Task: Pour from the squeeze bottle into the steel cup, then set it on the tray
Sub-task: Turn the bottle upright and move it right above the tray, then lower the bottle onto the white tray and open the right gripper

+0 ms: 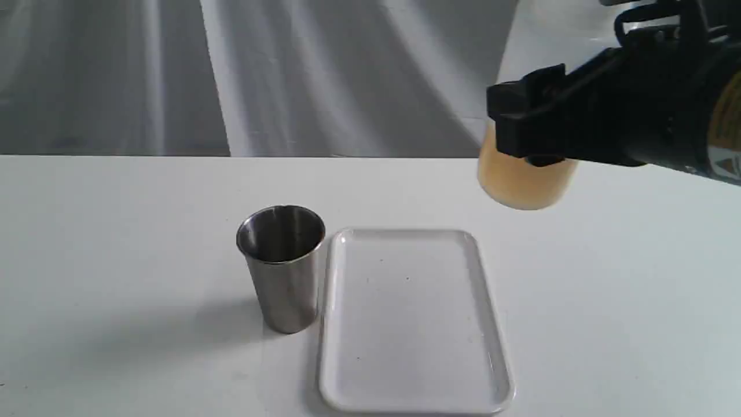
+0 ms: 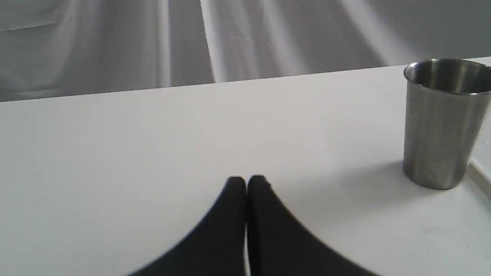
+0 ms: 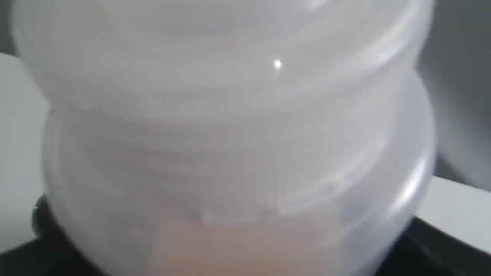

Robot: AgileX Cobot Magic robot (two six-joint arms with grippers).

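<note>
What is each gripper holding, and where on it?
Right gripper clamps the squeeze bottle around its body, above the liquid-filled base. Left gripper holds nothing.

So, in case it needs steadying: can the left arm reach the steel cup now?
Probably yes: only bare table lies between the left gripper and the steel cup, though its shut jaws would have to open.

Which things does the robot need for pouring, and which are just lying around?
Needed: squeeze bottle, held up by the right tool; steel cup; tray.
Just there: white table; grey cloth behind; left tool, shut and empty.
</note>
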